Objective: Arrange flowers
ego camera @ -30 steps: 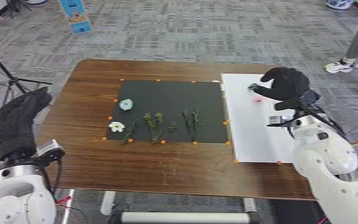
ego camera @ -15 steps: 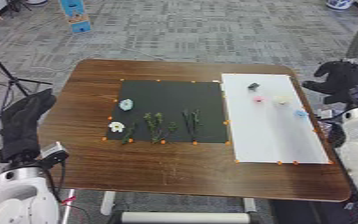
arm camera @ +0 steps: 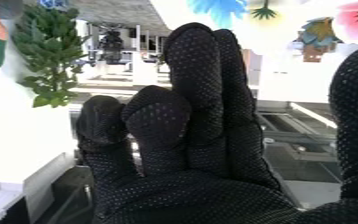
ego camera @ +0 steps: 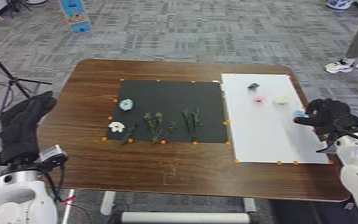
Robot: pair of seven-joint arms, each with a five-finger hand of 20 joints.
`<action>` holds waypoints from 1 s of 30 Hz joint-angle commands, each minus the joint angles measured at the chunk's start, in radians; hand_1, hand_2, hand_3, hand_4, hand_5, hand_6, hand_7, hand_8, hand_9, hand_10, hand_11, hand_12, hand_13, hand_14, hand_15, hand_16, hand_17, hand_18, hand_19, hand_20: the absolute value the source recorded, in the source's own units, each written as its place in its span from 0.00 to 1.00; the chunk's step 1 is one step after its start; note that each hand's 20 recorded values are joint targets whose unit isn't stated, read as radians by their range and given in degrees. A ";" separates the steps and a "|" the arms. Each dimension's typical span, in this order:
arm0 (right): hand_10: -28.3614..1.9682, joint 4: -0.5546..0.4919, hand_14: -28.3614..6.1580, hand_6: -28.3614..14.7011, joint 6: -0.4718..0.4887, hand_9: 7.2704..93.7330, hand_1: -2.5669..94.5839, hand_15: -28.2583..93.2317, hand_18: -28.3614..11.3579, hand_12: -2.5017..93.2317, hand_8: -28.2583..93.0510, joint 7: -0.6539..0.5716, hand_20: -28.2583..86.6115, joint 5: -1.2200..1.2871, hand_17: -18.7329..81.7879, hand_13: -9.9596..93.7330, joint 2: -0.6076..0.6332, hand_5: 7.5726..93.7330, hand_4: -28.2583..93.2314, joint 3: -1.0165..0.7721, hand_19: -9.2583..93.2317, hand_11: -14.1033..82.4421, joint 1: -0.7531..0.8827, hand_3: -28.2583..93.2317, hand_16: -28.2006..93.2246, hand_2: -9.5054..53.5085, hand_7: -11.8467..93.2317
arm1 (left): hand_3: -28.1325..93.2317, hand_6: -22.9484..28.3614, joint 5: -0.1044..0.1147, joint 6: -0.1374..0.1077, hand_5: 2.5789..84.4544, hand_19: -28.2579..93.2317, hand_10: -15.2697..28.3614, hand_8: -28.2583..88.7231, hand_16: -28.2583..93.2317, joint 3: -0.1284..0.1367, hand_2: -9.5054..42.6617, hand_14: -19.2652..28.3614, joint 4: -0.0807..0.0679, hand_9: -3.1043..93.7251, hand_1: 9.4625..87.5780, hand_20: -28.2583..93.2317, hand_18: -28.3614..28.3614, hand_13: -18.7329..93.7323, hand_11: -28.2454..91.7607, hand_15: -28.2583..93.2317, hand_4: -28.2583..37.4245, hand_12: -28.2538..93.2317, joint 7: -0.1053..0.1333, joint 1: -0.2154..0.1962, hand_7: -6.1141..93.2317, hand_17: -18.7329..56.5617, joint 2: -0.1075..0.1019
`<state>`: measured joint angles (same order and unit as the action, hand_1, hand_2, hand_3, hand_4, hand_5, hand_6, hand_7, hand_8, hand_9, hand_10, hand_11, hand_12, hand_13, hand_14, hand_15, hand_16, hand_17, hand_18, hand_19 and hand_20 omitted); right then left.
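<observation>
Brown wooden table [ego camera: 158,172], leafy stems [ego camera: 159,120], mesh-textured right hand [ego camera: 332,116]

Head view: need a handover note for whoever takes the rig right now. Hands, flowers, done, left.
Right hand: open, holding nothing, at the white sheet's right edge beside the blue flower; can't tell if touching.
Left hand: open, empty, at the table's left edge.
White sheet: blue, pink and pale yellow flowers, small dark item.
Black sheet: pale blue flower, white flower, green sprigs.
Done: flowers on both sheets; target layout not shown.
Left: probably combining flowers with sprigs; confirm which sheet is the target.
</observation>
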<state>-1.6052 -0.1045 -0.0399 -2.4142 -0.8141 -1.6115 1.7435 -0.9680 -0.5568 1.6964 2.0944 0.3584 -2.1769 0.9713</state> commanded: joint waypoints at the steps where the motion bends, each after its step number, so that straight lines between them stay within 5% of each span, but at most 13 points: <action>1: 0.50 0.021 0.44 0.62 0.011 0.83 0.30 0.83 0.06 0.34 0.16 0.023 0.81 -0.052 0.54 0.79 0.010 0.63 0.08 0.006 0.92 0.59 -0.061 0.77 0.58 0.00 0.39 | 0.84 0.48 -0.002 0.009 0.61 0.33 0.64 0.16 0.22 -0.012 0.52 0.71 0.008 0.58 0.27 0.39 0.68 0.54 0.41 0.39 0.03 0.32 0.001 0.004 0.25 0.38 0.014; 23: 0.50 0.172 0.45 0.62 0.067 0.83 0.30 0.83 0.06 0.35 0.17 0.062 0.81 -0.154 0.55 0.80 -0.009 0.64 0.08 0.068 0.92 0.59 -0.146 0.77 0.58 0.00 0.39 | 0.83 0.48 -0.010 0.021 0.61 0.33 0.64 0.16 0.22 -0.021 0.52 0.71 0.016 0.58 0.27 0.39 0.69 0.54 0.41 0.39 0.03 0.32 -0.009 0.002 0.25 0.37 0.026; 30: 0.52 0.195 0.46 0.63 0.028 0.84 0.31 0.83 0.07 0.34 0.17 0.058 0.81 -0.161 0.56 0.80 -0.019 0.65 0.08 0.097 0.92 0.60 -0.161 0.77 0.58 0.00 0.40 | 0.83 0.48 -0.014 0.025 0.61 0.33 0.64 0.16 0.22 -0.036 0.52 0.71 0.007 0.58 0.27 0.39 0.69 0.54 0.41 0.39 0.03 0.32 -0.018 0.030 0.25 0.37 0.021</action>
<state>-1.4295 -0.0455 0.0137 -2.5512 -0.8211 -1.5478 1.5962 -0.9735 -0.5416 1.6709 2.0962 0.3497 -2.1663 0.9850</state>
